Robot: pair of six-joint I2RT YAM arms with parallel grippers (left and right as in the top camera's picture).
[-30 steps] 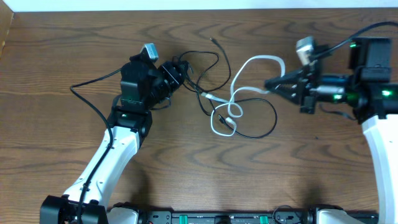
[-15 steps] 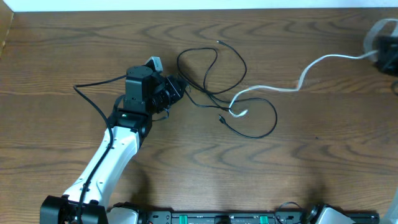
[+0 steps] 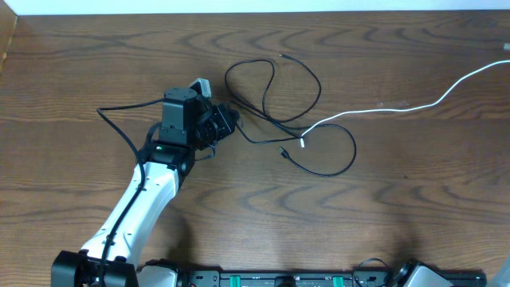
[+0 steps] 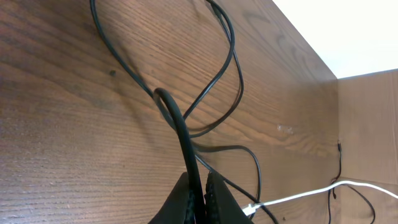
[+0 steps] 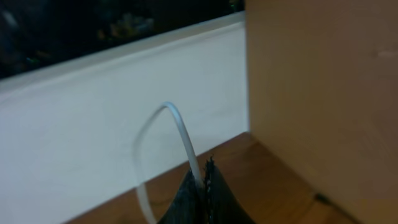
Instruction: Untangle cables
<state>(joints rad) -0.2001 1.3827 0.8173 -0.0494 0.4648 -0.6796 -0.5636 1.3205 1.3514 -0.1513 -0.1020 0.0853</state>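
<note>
The black cable (image 3: pixel 319 88) lies in loose loops on the table's middle. My left gripper (image 3: pixel 231 121) is shut on it at its left end; in the left wrist view the black cable (image 4: pixel 180 127) runs up from between the shut fingers (image 4: pixel 200 193). The white cable (image 3: pixel 374 112) stretches from its plug (image 3: pixel 304 142) on the black loops out past the right edge. My right gripper is out of the overhead view; in the right wrist view it (image 5: pixel 204 177) is shut on the white cable (image 5: pixel 183 134). The white plug also shows in the left wrist view (image 4: pixel 250 210).
A white wall (image 5: pixel 112 93) and a cardboard box side (image 5: pixel 323 93) stand past the table's far right edge. The left arm's own thick black cable (image 3: pixel 127 135) loops over the table at left.
My right gripper has pulled the white cable far right, out of the overhead view. The white cable has come out straight, its plug still lying on the black loops. The left gripper has moved down and a little sideways.
</note>
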